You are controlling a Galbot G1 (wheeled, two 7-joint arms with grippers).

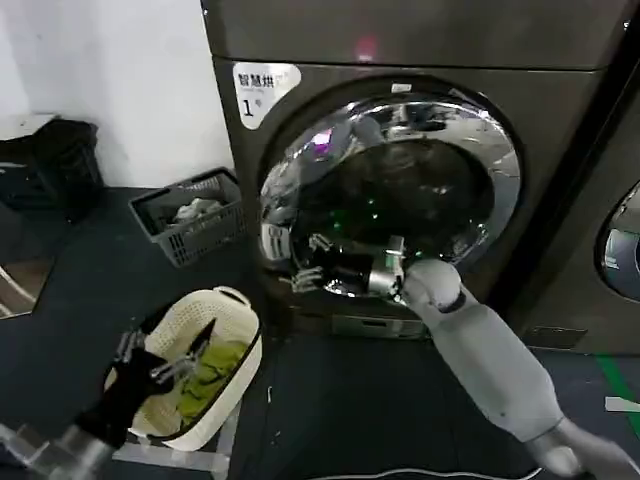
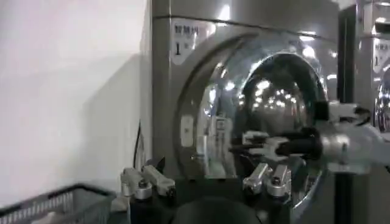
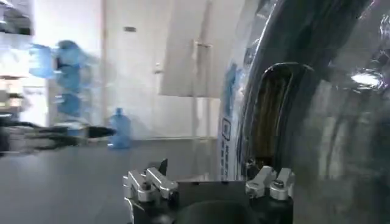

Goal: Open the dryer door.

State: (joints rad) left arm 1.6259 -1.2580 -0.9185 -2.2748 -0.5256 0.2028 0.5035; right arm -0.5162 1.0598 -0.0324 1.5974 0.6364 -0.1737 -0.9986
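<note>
Down at the near left, the left pincer (image 1: 165, 365) hangs over a cream, perforated plastic laundry basket (image 1: 240, 330) with green cloth (image 1: 210, 375) bundled inside it, its metal fingers spread apart and holding nothing. Farther back on the dark floor sits a grey slatted crate (image 1: 190, 225), close to the white wall. To the right of these stands the dark grey machine, and the dryer door (image 1: 390, 190) fills most of its front: a big round porthole with a shiny chrome rim around dark tinted glass that mirrors the room. A white sticker (image 1: 265, 85) marked with a 1 sits at the machine's upper left corner. The right arm, pale and smooth, reaches up from the near right, and the right pincer (image 1: 320, 270) sits at the lower left of the door rim; from the head view I cannot tell whether its fingers are apart or together. The left wrist view shows the door from the side, with the right pincer (image 2: 268, 146) against the chrome. The right wrist view shows its own fingers (image 3: 271, 182) spread, right beside the curved, glossy rim (image 3: 286, 109), and blue water bottles (image 3: 119, 128) far across the room.
</note>
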